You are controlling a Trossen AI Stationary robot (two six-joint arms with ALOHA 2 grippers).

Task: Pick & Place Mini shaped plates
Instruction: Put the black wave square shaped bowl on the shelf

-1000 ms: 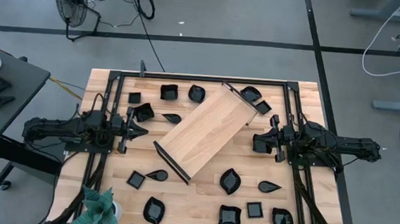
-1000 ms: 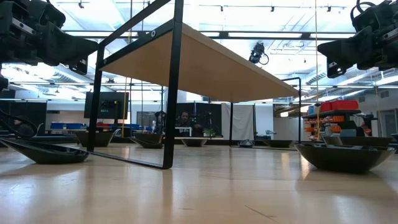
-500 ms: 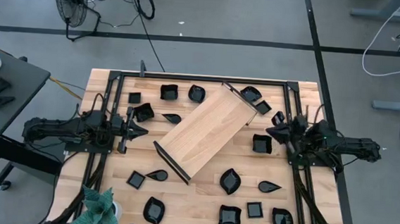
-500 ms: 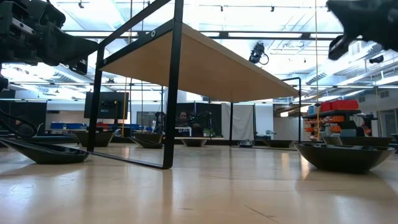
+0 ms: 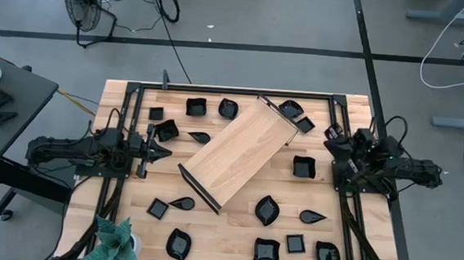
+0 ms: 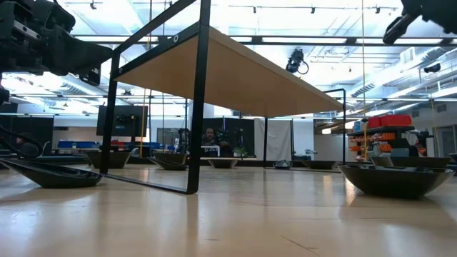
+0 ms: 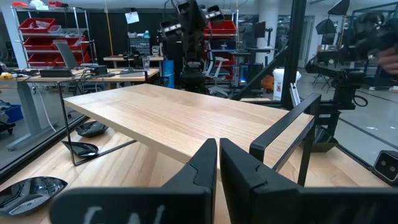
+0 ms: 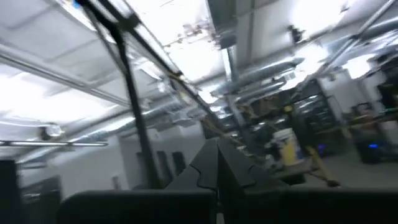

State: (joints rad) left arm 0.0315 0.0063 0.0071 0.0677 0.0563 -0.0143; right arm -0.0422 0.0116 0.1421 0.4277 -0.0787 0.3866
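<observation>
**Both pincers closed and empty, plates scattered round the tray**

The mini shaped plates (image 5: 266, 209) lie along every edge of the table (image 5: 233, 228), surrounding the long wooden tray (image 5: 238, 153) at its middle. The left pincer (image 5: 163, 151) hangs near the left edge, fingers together, holding nothing. The right pincer (image 5: 329, 148) is near the right edge, shut and empty.

Glossy, rigid and probably light, the plates look slippery; a rim pinch seems the safest hold.

The low view shows their shallow depth, hidden from above.

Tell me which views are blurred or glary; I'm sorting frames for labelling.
Right wrist view: smeared throughout, right gripper aimed at bright ceiling lights. Low view: glare from ceiling lights, tray underside in shade. Left wrist view: sharp on the tray, left gripper close and soft. High view: even, crisp.
</observation>
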